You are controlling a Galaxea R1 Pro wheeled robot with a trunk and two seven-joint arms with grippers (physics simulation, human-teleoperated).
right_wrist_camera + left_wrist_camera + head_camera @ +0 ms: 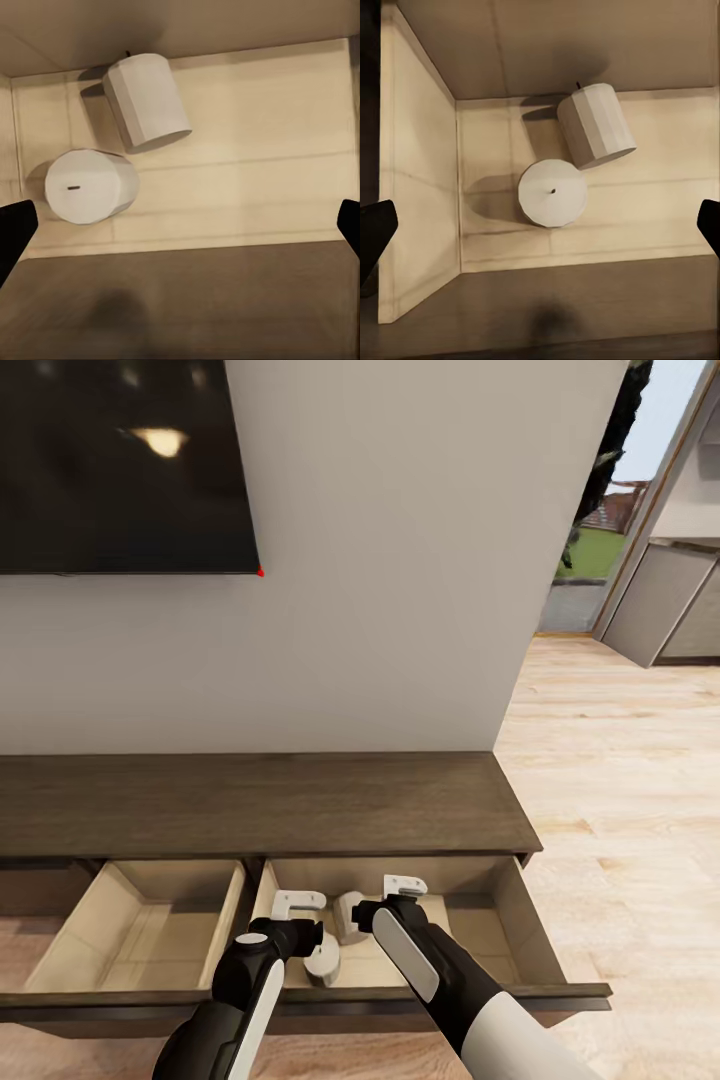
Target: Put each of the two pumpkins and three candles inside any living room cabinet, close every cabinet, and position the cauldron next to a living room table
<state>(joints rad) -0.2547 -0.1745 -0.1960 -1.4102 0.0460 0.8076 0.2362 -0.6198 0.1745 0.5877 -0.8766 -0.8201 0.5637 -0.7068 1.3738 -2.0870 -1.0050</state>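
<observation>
candles: 2 [553, 193] [596, 124] | open drawers: 2 [140, 930] [490, 930] | cabinet: 1 [260, 800] | screen: 1 [120, 460]

Home living room: wall-mounted TV [120, 460], low wooden cabinet [260, 805], plank floor [620, 780].

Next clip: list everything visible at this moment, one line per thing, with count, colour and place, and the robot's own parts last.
candles: two, white, in the right-hand open drawer; one upright, the other lying on its side beside it.
cabinet: one, dark brown, low against the wall.
drawers: two, pale beige inside, both pulled open; the left one looks empty.
television: one, black, on the wall above the cabinet.
wall: pale grey, behind the cabinet.
floor: light wood, to the right.
doorway: one, far right, greenery outside.
left pincer: black fingers, open, over the right-hand drawer.
right pincer: black fingers, open, over the same drawer.
</observation>
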